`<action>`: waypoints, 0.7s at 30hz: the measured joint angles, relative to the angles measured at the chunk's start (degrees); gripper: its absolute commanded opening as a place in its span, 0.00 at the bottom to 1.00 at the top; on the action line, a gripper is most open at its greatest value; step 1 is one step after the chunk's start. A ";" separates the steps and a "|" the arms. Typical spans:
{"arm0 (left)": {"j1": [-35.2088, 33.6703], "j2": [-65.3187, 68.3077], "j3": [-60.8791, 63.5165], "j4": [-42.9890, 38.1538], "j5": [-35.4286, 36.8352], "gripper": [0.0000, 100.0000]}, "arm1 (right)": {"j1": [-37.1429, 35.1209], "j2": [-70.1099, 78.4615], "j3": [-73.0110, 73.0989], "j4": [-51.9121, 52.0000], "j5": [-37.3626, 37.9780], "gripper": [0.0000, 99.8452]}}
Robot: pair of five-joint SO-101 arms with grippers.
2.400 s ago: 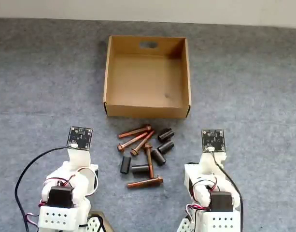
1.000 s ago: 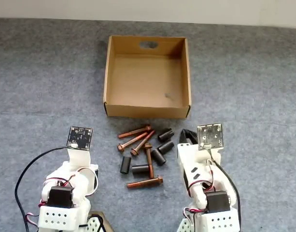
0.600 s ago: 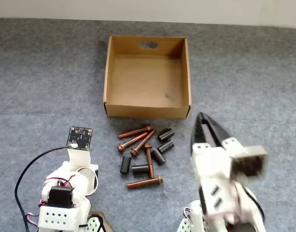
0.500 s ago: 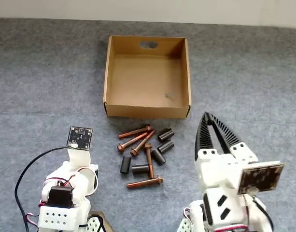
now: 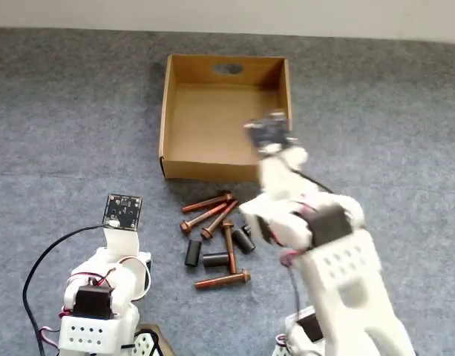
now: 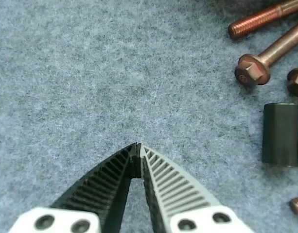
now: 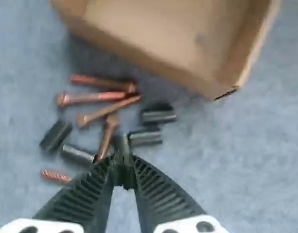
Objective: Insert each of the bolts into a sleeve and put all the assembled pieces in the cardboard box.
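Several copper bolts (image 5: 205,202) and short black sleeves (image 5: 192,253) lie in a loose pile on the grey carpet in front of the open cardboard box (image 5: 165,111). My right arm (image 5: 301,215) stretches over the right part of the pile and hides some sleeves. In the right wrist view my right gripper (image 7: 122,167) is shut and holds nothing, hovering above the sleeves (image 7: 145,137) and bolts (image 7: 90,97), with the box (image 7: 246,43) beyond. My left gripper (image 6: 138,145) is shut on nothing, low over bare carpet beside a bolt (image 6: 253,70) and a sleeve (image 6: 281,133).
The left arm (image 5: 108,274) sits folded at the near left of the table. Grey carpet spreads open to the left and right of the box. Nothing lies inside the box.
The right arm rose from its folded rest, then swung forward and left over the pile with the gripper shut. The left arm, bolts and sleeves stayed put.
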 measured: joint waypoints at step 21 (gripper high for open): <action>0.00 0.00 0.00 0.00 0.00 0.01 | -2.29 14.15 24.35 -28.04 1.76 0.07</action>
